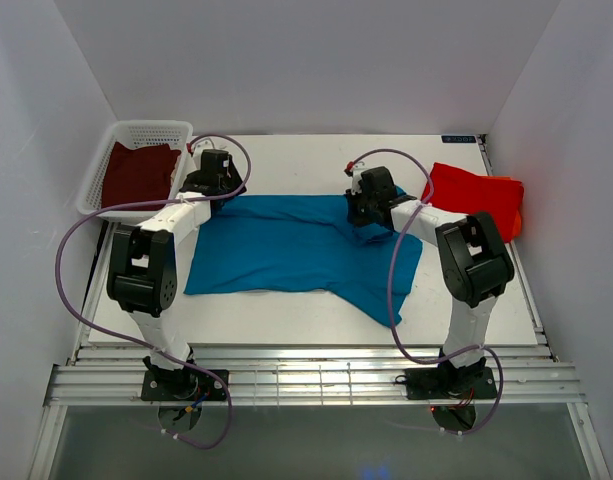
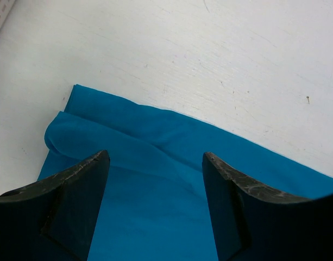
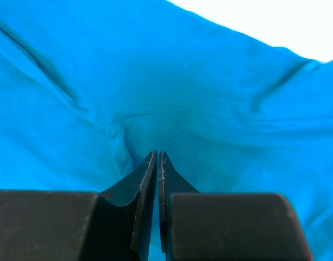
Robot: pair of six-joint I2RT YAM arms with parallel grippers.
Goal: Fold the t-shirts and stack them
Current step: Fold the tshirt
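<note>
White walls stand around the flat white table (image 1: pixel 316 160) where both arms work. The right claw (image 3: pixel 157 155) is shut tight, and its two black tips look like they pinch a little bit of the soft teal-blue cloth t-shirt (image 1: pixel 286 250). Small creases in the cloth run in toward the tips, so I think it has a hold. This pinch is near the far right part of the shirt.

The left claw (image 2: pixel 155 159) is wide open. It hangs over the far left corner of the teal-blue cloth t-shirt and holds nothing. That corner has a soft rolled fold in it. The shirt lies spread out in the middle of the table, with one part hanging toward the near right.

Off to the right lies the bright red-orange cloth t-shirt (image 1: pixel 476 195), folded flat by the table edge. The dark maroon cloth t-shirt (image 1: pixel 136 172) sits inside the white plastic mesh basket (image 1: pixel 146 127) at the far left.

I think the first fold of the blue shirt is just starting. Next, the left claw should drop and close on its corner. Then both claws can lift the far edge together and bring it over evenly.
</note>
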